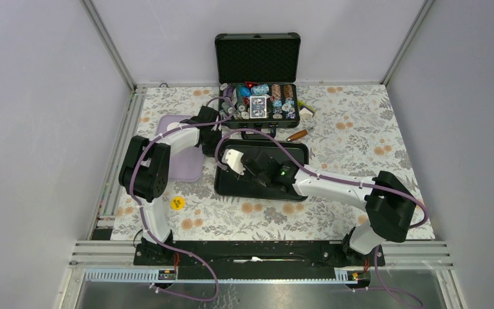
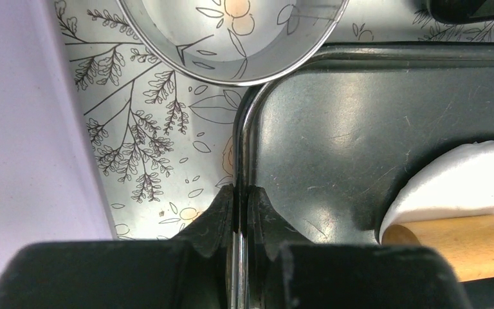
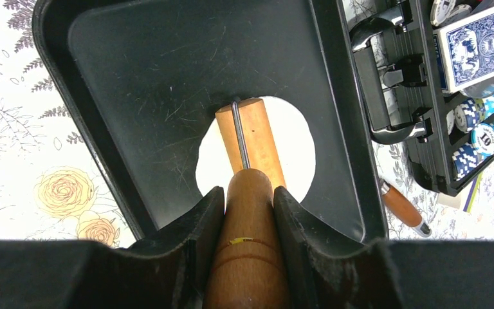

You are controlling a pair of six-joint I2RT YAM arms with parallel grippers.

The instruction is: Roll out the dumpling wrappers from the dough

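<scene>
The dough (image 3: 296, 147) is a flat, roundish white pat in the black tray (image 3: 135, 84), also seen as dough (image 2: 469, 177) and dough (image 1: 233, 158). A wooden rolling pin (image 3: 252, 138) lies across it. My right gripper (image 3: 249, 193) is shut on the pin's handle and sits over the tray as right gripper (image 1: 249, 166). My left gripper (image 2: 241, 192) is shut on the tray's left rim (image 2: 243, 129), at the tray's far left corner as left gripper (image 1: 217, 147). A steel ring cutter (image 2: 231, 45) lies on the cloth just beyond it. A dumpling wrapper lies on the lavender board.
An open black case of poker chips and cards (image 1: 257, 96) stands behind the tray. A wooden-handled tool (image 3: 402, 206) lies between the case and the tray. A lavender board (image 1: 190, 168) lies left of the tray, and a yellow token (image 1: 177, 203) sits near the left arm.
</scene>
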